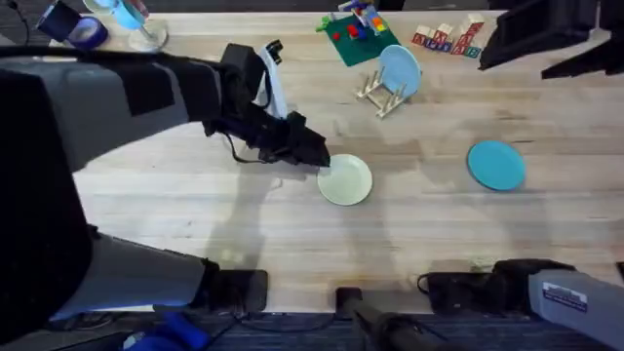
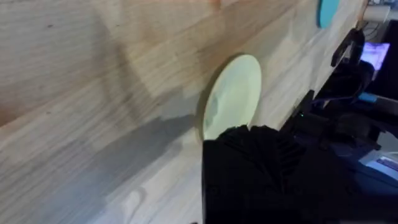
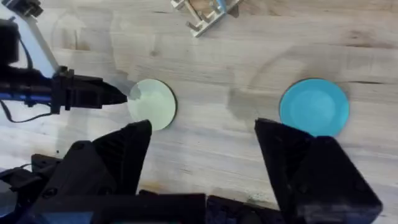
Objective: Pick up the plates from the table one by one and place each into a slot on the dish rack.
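The pale cream-yellow plate (image 1: 344, 181) (image 2: 235, 92) (image 3: 153, 103) lies near the middle of the table (image 1: 195, 205). My left gripper (image 1: 320, 159) (image 3: 119, 94) reaches across from the left and is shut on that plate's left rim; in the left wrist view its black bulk hides the plate's near edge. The teal-blue plate (image 1: 495, 164) (image 3: 314, 107) lies flat farther right, untouched. My right gripper (image 3: 204, 127) hovers open high above the table's back right, behind the teal-blue plate. The wooden dish rack (image 1: 378, 95) (image 3: 200, 14) stands at the back.
A paler light-blue plate (image 1: 400, 70) stands in the rack. Behind the rack sit a colourful toy-brick model (image 1: 356, 31) and letter blocks (image 1: 448, 39). A glass and blue items (image 1: 127, 21) occupy the back left corner.
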`<state>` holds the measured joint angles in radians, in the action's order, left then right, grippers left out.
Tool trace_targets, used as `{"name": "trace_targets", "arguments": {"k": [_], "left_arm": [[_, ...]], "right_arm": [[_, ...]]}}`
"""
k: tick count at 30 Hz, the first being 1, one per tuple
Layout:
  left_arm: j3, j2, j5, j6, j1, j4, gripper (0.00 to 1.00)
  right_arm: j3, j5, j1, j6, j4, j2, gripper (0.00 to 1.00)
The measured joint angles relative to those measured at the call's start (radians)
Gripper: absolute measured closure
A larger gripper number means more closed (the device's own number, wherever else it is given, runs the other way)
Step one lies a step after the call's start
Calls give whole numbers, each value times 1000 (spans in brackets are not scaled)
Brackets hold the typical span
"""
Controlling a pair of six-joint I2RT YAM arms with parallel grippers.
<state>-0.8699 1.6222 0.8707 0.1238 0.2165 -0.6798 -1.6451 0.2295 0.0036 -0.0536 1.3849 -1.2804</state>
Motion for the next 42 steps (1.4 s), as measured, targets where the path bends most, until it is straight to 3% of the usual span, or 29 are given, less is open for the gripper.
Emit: {"name": "trace_targets", "arguments": {"k": [11, 19, 30, 34, 42], "left_arm": [[79, 35, -12, 90, 0, 148, 959], [69, 158, 81, 106, -6, 155, 959], [69, 160, 85, 105, -6, 156, 959], [69, 160, 84, 106, -6, 156, 959], [69, 160, 84, 106, -6, 156, 959]], "right_arm": [[0, 0, 0, 0, -22, 0, 6], [0, 0, 0, -3, -27, 0, 6], [5, 32, 12, -32, 57, 0, 7], [92, 141, 13, -36, 66, 0, 5], [428, 393, 13, -36, -80, 0, 6]]}}
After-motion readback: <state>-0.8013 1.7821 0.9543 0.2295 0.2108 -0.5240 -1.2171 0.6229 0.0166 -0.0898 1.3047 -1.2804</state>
